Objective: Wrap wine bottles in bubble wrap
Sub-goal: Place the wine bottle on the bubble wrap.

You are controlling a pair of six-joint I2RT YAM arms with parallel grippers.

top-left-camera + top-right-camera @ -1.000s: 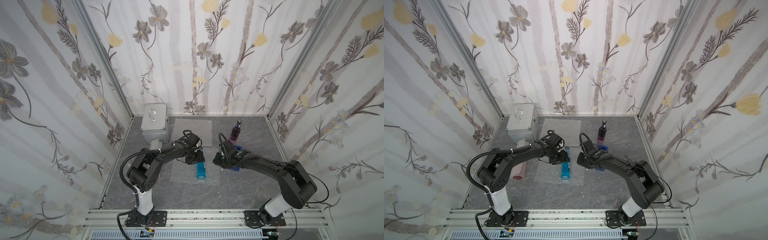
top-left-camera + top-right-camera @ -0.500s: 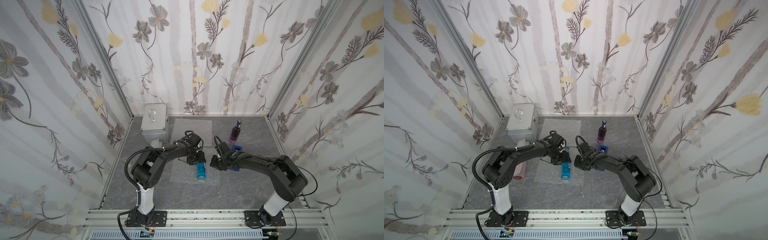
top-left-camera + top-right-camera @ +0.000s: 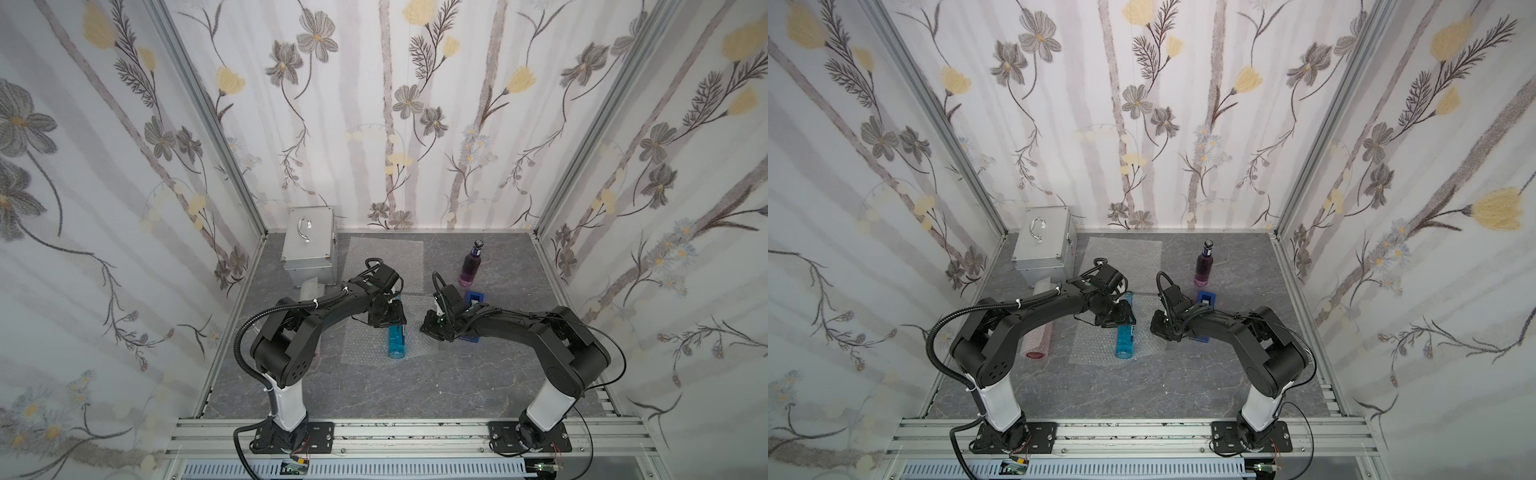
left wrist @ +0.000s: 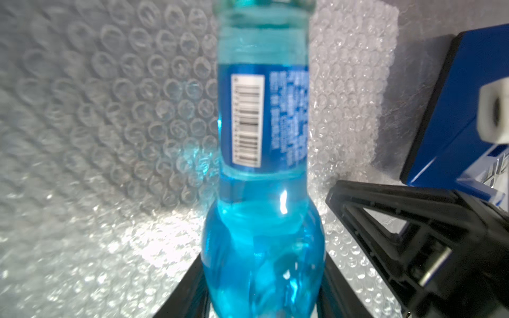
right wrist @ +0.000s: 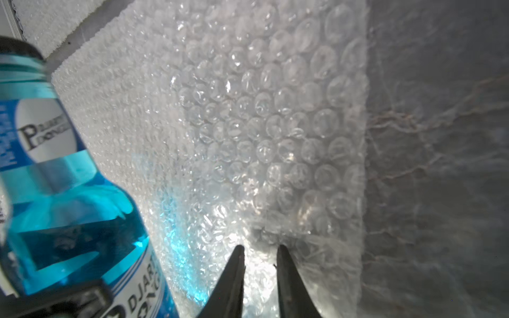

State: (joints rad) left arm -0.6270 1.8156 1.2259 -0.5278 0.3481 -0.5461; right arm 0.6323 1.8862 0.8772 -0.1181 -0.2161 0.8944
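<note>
On the grey tabletop (image 3: 374,386):

- Bubble wrap (image 3: 365,345): two sheets, flat, at centre.
- Silver case (image 3: 309,245): back left corner.
- Blue bottle (image 3: 397,343): on its side on the bubble wrap, neck toward the back wall.
- Purple bottle (image 3: 469,268): upright, back right, off the bubble wrap.
- Left gripper (image 3: 390,321): jaws straddling the blue bottle; cannot tell whether they clamp it.
- Right gripper (image 5: 260,247): jaws a narrow slit apart, tips on the bubble wrap near its edge; hold unclear.
</note>
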